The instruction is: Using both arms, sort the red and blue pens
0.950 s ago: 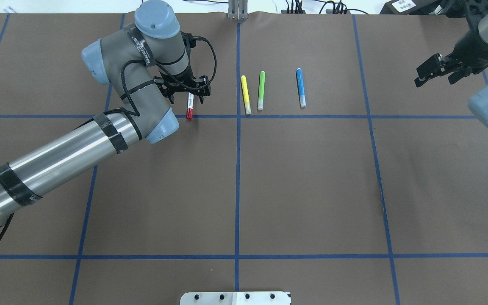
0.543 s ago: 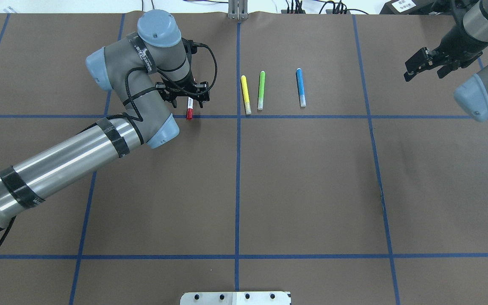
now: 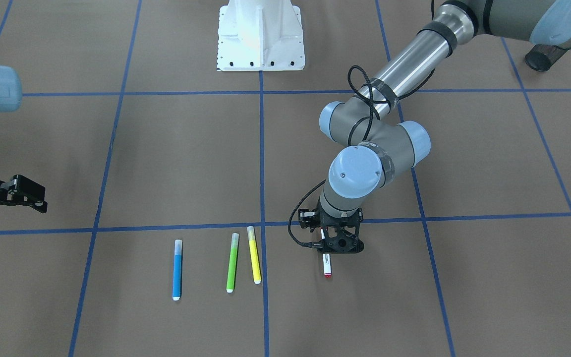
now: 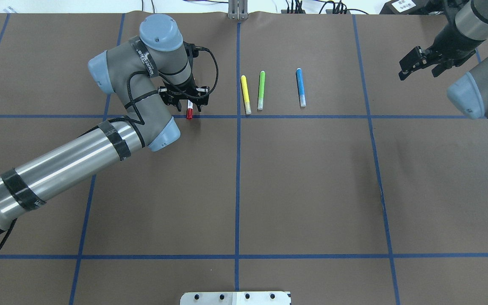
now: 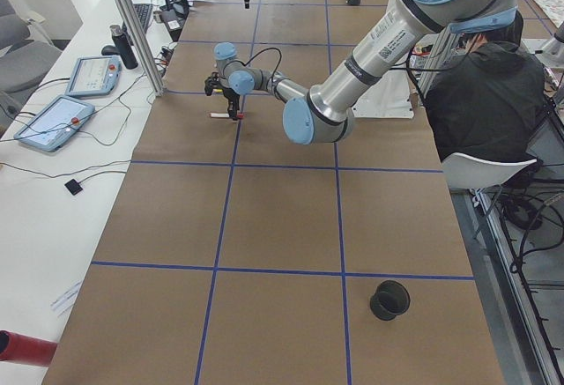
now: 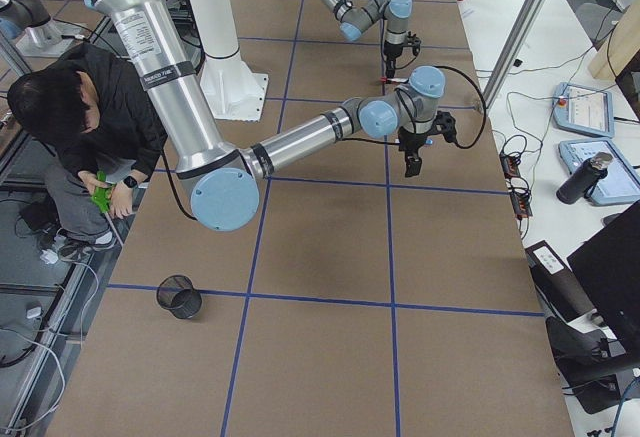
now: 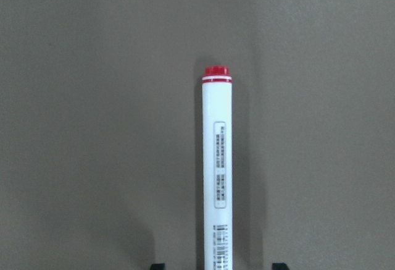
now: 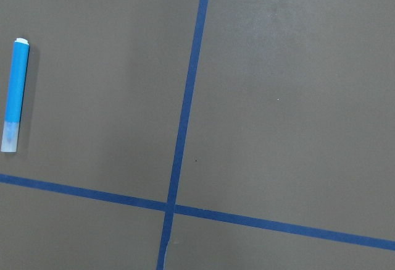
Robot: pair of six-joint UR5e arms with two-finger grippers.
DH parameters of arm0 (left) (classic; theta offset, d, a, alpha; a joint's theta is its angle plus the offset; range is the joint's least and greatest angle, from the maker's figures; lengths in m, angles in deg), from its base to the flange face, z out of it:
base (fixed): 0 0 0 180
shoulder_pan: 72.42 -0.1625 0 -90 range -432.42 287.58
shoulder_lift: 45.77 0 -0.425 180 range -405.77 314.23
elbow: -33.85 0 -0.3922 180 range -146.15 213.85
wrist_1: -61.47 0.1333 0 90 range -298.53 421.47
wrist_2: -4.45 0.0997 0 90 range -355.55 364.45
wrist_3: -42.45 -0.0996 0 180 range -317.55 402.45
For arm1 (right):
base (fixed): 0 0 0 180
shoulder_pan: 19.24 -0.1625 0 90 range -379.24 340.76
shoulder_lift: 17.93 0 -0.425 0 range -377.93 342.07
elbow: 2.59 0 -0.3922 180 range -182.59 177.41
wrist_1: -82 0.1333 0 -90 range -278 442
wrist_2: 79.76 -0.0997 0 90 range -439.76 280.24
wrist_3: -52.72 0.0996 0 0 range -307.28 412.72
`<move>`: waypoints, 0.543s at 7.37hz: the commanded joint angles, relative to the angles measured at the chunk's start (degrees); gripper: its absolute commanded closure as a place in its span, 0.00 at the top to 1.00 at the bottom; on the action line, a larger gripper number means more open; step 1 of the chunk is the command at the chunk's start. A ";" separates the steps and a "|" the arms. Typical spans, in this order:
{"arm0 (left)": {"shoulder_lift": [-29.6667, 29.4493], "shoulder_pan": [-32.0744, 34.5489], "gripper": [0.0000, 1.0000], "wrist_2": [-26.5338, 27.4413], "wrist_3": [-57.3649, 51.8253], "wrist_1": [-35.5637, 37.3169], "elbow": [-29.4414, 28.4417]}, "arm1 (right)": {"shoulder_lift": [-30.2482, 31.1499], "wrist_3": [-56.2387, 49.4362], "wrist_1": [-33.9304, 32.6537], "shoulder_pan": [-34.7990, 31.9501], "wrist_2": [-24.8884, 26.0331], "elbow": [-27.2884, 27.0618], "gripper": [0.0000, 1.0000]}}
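The red pen (image 4: 189, 111), a white barrel with a red cap, lies flat on the brown table near a blue tape line. My left gripper (image 4: 188, 105) hangs low over it, open, one finger on each side of the barrel. In the left wrist view the red pen (image 7: 217, 171) runs up the middle, clear of both fingertips (image 7: 157, 265). The blue pen (image 4: 300, 87) lies further right, also seen as the blue pen (image 8: 15, 94) at the right wrist view's left edge. My right gripper (image 4: 407, 70) is open and empty in the air, well to its right.
A yellow highlighter (image 4: 246, 94) and a green highlighter (image 4: 261, 90) lie side by side between the two pens. A black mesh cup (image 5: 389, 299) stands near the table's left end, another (image 6: 180, 297) near its right end. A person (image 5: 489, 94) sits behind the robot's base.
My left gripper has come down closer over the red pen. My right arm has moved only slightly left, gripper still open.
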 commanded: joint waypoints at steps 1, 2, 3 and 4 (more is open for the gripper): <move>0.00 -0.38 0.43 0.00 0.00 -0.01 0.00 | -1.66 0.00 0.00 0.25 0.09 1.86 0.99; 0.09 -0.46 0.22 0.09 -0.17 0.08 0.08 | -1.84 0.00 0.09 0.25 0.09 2.31 0.99; 0.09 -0.64 0.00 0.78 -0.61 -0.01 0.43 | -1.85 0.09 0.00 0.17 0.09 2.05 0.99; 0.01 -0.47 0.00 0.79 -0.53 0.08 1.04 | -1.85 0.26 0.00 0.08 0.09 2.13 0.99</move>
